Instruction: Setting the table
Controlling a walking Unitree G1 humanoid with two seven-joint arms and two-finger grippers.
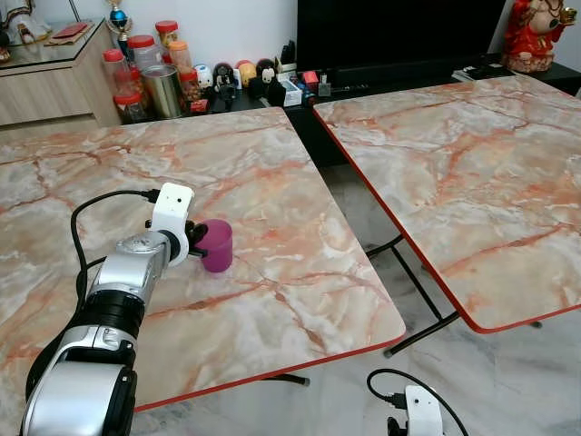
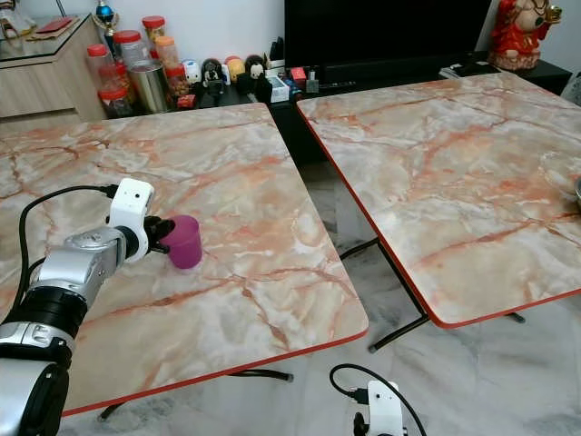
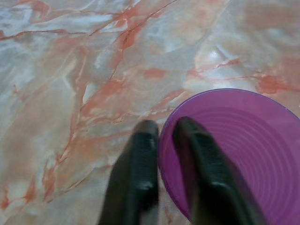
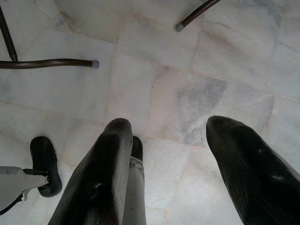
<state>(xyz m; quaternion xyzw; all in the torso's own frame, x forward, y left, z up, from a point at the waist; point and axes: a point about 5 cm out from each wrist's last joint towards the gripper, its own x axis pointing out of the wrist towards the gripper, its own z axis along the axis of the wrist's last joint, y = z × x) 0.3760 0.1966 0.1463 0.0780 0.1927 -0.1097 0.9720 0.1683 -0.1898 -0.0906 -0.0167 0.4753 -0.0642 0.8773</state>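
A purple plastic cup [image 1: 217,245] stands upright on the near marble-patterned table [image 1: 272,182]. My left gripper [image 1: 194,243] is partly open around the purple cup's rim. In the left wrist view one black finger [image 3: 133,173] is outside the cup wall and the other finger [image 3: 206,173] is inside the purple cup [image 3: 243,150]. My right gripper [image 4: 168,154] hangs low beside me over the floor, open, holding nothing; its white wrist [image 1: 419,411] shows at the bottom of the left eye view.
A second marble-patterned table [image 1: 472,173] stands to the right, across a gap of tiled floor [image 1: 381,236]. Jars and tins [image 1: 150,68] and small figurines [image 1: 241,77] line a low shelf behind, under a dark TV [image 1: 390,32]. Table legs [image 4: 47,63] cross the floor.
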